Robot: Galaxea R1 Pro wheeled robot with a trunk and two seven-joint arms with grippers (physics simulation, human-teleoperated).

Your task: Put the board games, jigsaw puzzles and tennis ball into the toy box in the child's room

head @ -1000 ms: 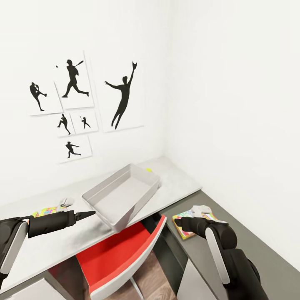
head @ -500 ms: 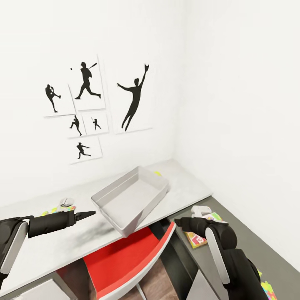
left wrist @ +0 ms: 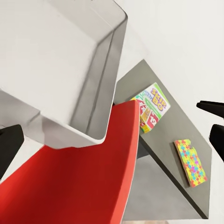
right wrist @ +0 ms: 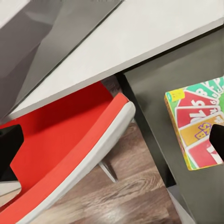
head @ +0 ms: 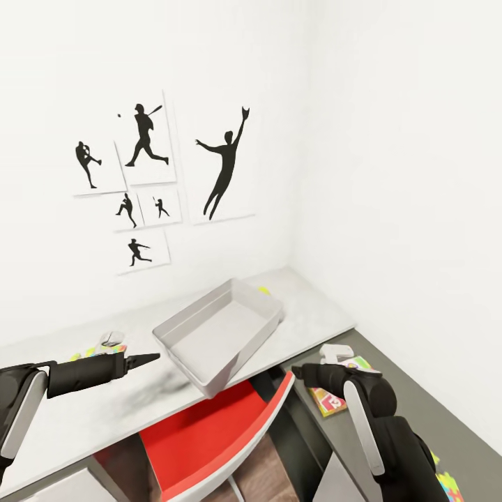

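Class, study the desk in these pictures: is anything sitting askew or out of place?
Yes. The toy box sits skewed on the table, one corner jutting past the front edge above the red chair. A board game lies on the dark cabinet top, not inside the box.

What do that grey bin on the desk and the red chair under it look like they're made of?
The grey bin looks like moulded plastic, matte: thin even walls, rounded corners, soft dull shading. It could also be painted metal. The red chair seems to be a smooth hard shell, probably plastic, red on its seat face with a pale grey rim and no visible fabric weave. As these are simulator renders, both are guesses from the look alone.
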